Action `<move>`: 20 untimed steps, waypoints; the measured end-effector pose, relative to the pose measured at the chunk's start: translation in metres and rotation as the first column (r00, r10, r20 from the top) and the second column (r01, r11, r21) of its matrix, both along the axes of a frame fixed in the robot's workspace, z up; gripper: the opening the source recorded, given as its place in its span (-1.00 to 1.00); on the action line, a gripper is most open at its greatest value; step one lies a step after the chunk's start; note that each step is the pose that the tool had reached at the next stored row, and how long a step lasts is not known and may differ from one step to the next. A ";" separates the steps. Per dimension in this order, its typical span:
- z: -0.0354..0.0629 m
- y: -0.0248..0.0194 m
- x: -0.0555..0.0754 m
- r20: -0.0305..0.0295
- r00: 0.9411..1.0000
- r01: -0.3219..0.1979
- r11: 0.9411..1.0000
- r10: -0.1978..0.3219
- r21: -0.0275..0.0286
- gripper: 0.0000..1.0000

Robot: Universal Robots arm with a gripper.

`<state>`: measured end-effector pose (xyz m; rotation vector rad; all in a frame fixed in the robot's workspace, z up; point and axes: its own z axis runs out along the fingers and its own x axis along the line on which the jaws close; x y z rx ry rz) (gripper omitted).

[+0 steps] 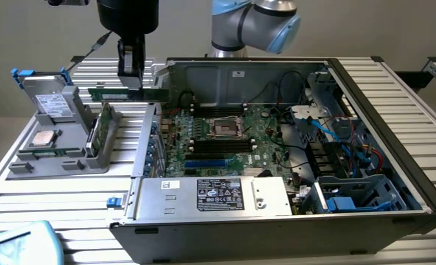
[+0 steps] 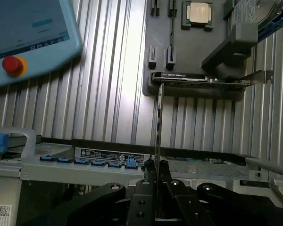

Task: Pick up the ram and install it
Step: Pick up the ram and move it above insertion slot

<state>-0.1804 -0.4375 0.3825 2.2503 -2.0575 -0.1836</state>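
The ram is a thin green stick held level in the air, above the grey holder tray and just off the open computer case's wall on the exterior view's left. My gripper is shut on it from above. In the wrist view the ram appears edge-on, running out from between the black fingertips of the gripper. The motherboard lies inside the case, with dark memory slots beside the processor socket.
The holder tray carries a silver processor chip, a grey drive with blue clips and an upright card. A power supply fills the case front. A teach pendant lies on the slatted table.
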 end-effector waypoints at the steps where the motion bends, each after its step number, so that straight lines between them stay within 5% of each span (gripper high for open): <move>1: 0.0000 0.0000 0.004 0.002 1.000 0.000 1.000 0.000 0.000 -0.73; 12: 0.0000 0.0000 0.046 0.012 1.000 0.000 1.000 0.000 0.000 -0.73; 20: 0.0000 0.0000 0.082 0.014 1.000 0.000 1.000 0.000 0.000 -0.73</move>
